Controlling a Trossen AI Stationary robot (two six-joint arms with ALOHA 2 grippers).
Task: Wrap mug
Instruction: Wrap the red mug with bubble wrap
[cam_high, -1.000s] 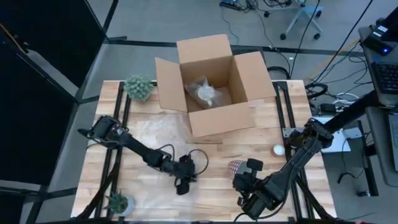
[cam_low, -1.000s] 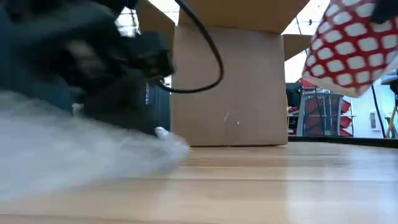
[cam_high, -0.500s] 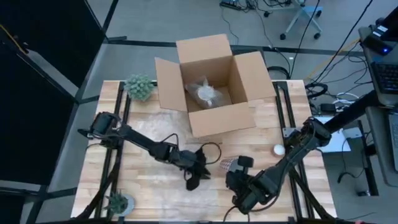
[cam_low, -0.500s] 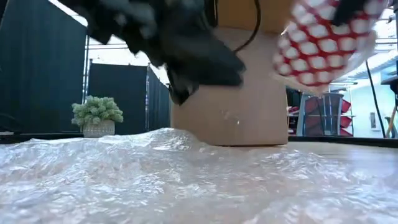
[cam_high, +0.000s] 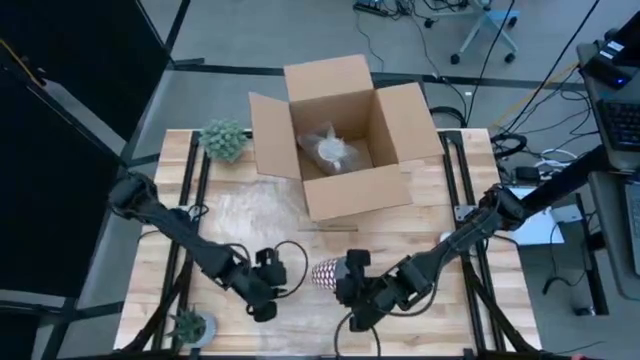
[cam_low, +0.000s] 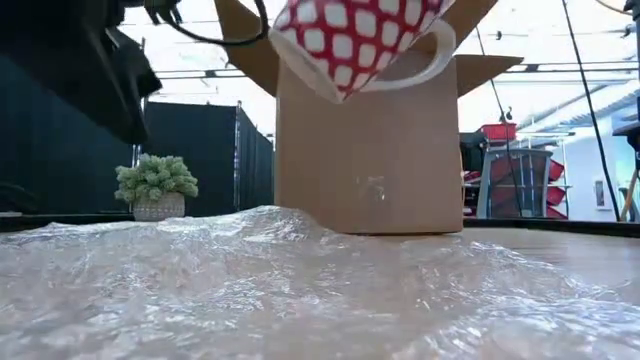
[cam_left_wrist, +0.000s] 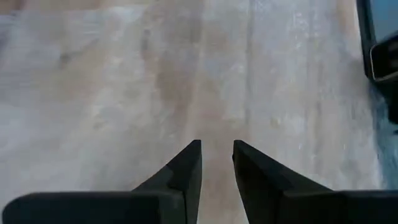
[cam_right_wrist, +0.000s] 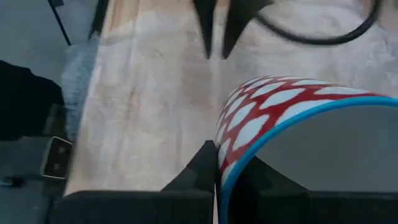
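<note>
The mug (cam_high: 325, 272), red with a white pattern and a blue rim, hangs in the air over the bubble wrap (cam_high: 250, 230), with my right gripper (cam_high: 341, 276) shut on it. The low view shows the mug (cam_low: 350, 40) tilted, its handle (cam_low: 437, 62) on the lower side. The wrap lies spread on the table's near left half (cam_low: 300, 285). My left gripper (cam_high: 263, 306) stands just left of the mug over the wrap (cam_left_wrist: 186, 81); its fingers are a little apart with nothing between them. My right gripper holds the mug by its blue rim (cam_right_wrist: 225, 182), one finger (cam_right_wrist: 203, 165) outside the wall and the other (cam_right_wrist: 256, 178) inside the mouth. The fingers come level from the table's right. The mug lies on its side, base toward the table's left, lifted clear of the wrap.
An open cardboard box (cam_high: 340, 185) stands at the back centre with a wrapped bundle (cam_high: 330, 148) inside. A potted plant (cam_high: 222, 140) sits at the far left, a smaller one (cam_high: 190, 325) at the near left edge, and a white ball (cam_high: 447, 240) at the right.
My right gripper has carried the mug toward the table's left, from bare wood to above the bubble wrap. My left gripper swung toward the table's middle and then back toward the near left. In the low view the wrap now lies spread out across the foreground.
</note>
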